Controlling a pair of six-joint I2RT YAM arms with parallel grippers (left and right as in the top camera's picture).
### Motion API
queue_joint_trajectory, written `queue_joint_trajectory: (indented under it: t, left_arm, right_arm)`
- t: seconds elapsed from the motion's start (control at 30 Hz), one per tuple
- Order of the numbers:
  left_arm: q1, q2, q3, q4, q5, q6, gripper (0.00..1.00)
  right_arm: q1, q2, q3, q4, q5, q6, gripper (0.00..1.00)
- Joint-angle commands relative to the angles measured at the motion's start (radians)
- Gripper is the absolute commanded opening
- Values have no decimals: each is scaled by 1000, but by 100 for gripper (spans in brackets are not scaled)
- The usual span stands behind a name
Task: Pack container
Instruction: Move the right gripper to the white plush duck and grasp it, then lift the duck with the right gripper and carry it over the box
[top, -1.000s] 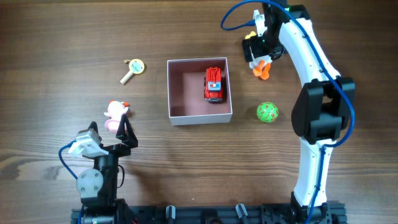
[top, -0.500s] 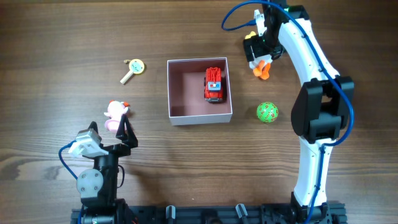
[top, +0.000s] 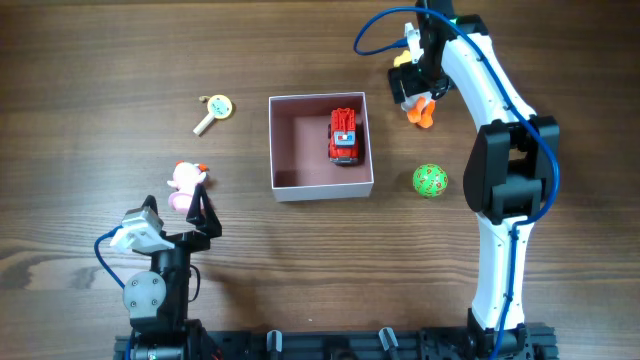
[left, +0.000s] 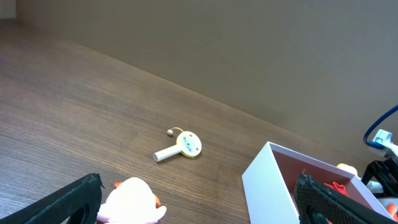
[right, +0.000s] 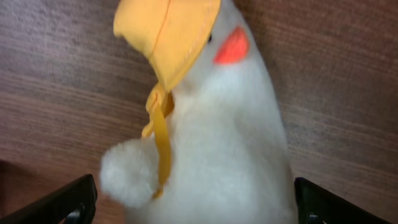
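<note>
Your right gripper (right: 199, 208) splayed wide astride white plush yellow-bonneted duck (right: 230, 137), far edge. Shallow pinch on fluff could slip, missing pink-lined white container (top: 320, 188).

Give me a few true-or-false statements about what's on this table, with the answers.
A red toy truck lies inside the container. True.
The green ball is in the container too. False: it sits on the table beside it.
The right gripper is at a white plush duck. True.
The left gripper holds the pink toy. False: it is open, and the toy lies on the table.
</note>
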Motion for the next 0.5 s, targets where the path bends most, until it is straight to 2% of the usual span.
queue_joint_trajectory:
  t: [0.0,0.07,0.3,0.37,0.47]
  left_arm:
    - [6,-3,-1,-8,12,-8,100]
    - [6,-3,-1,-8,12,-8,100]
    - [6,-3,-1,-8,12,-8,100]
    - [6,-3,-1,-8,12,-8,100]
    - [6,-3,-1,-8,12,-8,99]
  right_arm:
    - [-3,19,-3,6,6,2,98]
    - [-3,29,-3,6,6,2,98]
    - [-3,60,-3,-10,10,44,84]
    - [-3,61,-3,-10,10,45,75]
    - [-3,60,-1,-12,10,45,47]
